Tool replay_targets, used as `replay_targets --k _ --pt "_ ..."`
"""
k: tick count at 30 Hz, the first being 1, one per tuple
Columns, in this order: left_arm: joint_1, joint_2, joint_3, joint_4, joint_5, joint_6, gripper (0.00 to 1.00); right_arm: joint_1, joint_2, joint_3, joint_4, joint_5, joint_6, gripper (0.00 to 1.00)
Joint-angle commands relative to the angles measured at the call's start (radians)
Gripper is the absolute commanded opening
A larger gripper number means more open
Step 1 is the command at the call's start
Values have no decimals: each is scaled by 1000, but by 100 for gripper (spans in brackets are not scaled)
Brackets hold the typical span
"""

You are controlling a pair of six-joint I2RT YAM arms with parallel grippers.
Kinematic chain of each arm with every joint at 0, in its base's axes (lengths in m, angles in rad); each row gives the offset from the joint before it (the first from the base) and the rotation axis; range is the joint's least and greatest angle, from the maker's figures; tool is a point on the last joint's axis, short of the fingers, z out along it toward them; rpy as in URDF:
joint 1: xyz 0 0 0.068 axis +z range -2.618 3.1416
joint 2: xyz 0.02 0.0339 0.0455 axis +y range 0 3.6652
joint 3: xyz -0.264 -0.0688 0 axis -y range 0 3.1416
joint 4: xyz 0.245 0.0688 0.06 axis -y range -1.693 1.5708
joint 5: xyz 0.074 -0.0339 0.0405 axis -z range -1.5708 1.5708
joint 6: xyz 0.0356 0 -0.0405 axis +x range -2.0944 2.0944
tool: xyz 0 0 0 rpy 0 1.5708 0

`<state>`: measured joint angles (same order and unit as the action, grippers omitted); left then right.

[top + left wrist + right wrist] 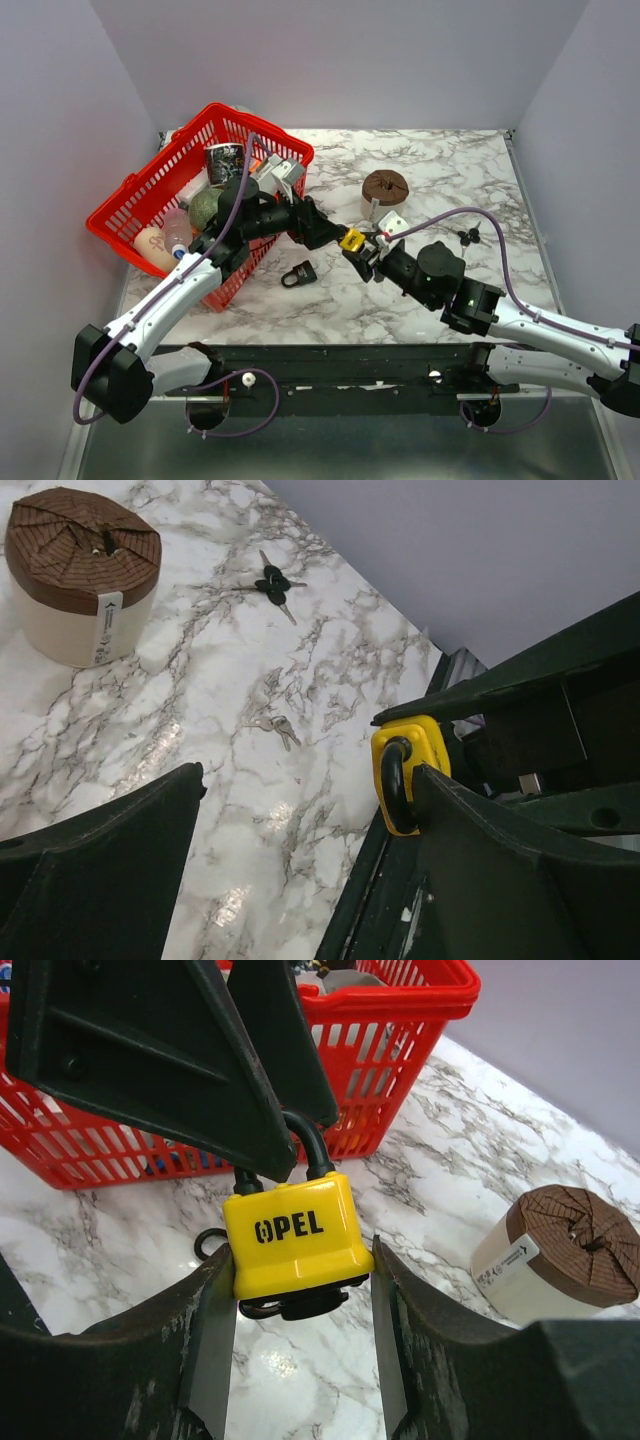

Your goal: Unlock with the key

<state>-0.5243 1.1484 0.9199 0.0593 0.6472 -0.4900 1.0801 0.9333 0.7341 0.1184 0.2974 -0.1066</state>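
The key (468,237) lies flat on the table (450,170), right of the right gripper (300,1300), which clamps the yellow padlock (290,1235). The left gripper (305,780), spread and empty, is farther away.

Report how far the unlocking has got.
Done: the right gripper grips the yellow padlock by its body. In hand: the open left gripper sits at the shackle, which looks closed. Left: the key lies on the marble, not picked up, so fetching, inserting and turning it remain.
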Motion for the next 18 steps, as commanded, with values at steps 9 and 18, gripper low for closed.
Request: replay_targets --k 9,18 --pt "-51 37 -29 97 120 -94 93 9 10 34 36 -10 -45 1" --pt "-82 86 -26 102 174 -114 50 15 24 47 18 -14 -64 1"
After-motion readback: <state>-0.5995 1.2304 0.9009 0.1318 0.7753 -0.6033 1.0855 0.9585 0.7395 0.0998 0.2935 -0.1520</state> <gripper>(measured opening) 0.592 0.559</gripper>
